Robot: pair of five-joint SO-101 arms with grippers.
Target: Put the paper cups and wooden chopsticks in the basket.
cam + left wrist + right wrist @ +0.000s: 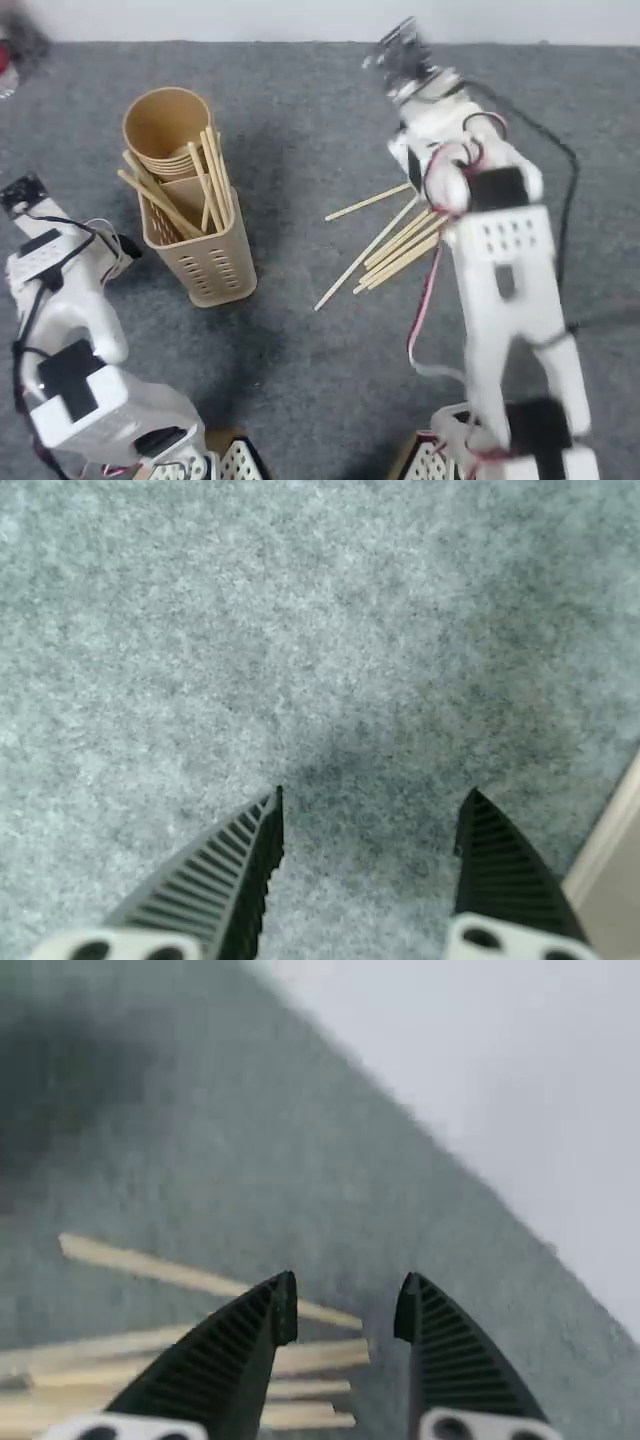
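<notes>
**Loose chopsticks: handling + grip notes**

Status: the stack of brown paper cups (165, 125) stands in the far end of the tall tan slotted plastic basket (205, 262). A few pale wooden sticks (208, 175) lean in beside it. By my read, what's left is the loose bundle of pale wooden chopsticks (398, 243). It lies flat on the grey carpet-covered bench (300, 350), well apart from the basket and just beside the right arm.

Right claw (345, 1305): black ribbed jaws slightly spread, nothing between them. Stick ends lie on the carpet just behind the tips.

Left claw (370, 810): jaws spread wide, empty, over bare carpet. It sits on the other side of the basket from the bundle.

Handling (judgement):
- Sticks are light, stiff and thin, and prob. smooth, so they may roll or pivot in a pinch.
- The bundle is fanned w/ some sticks touching, so one closure may take 2–3.
- The stray single stick (368, 202) lies apart from the rest and looks the easiest pick.
- Grip across the shaft near mid-length so the stick hangs level. An end grip would likely let it swing.
- The carpet should give a little, so the tips can press in on both sides of a stick.
- The basket is tall, narrow and prob. light, so it may tip if knocked at drop-in. Come in from above, at the open end away from the cups.
- The cups are thin paper and would crush easily, so keep the claws off them.
</notes>
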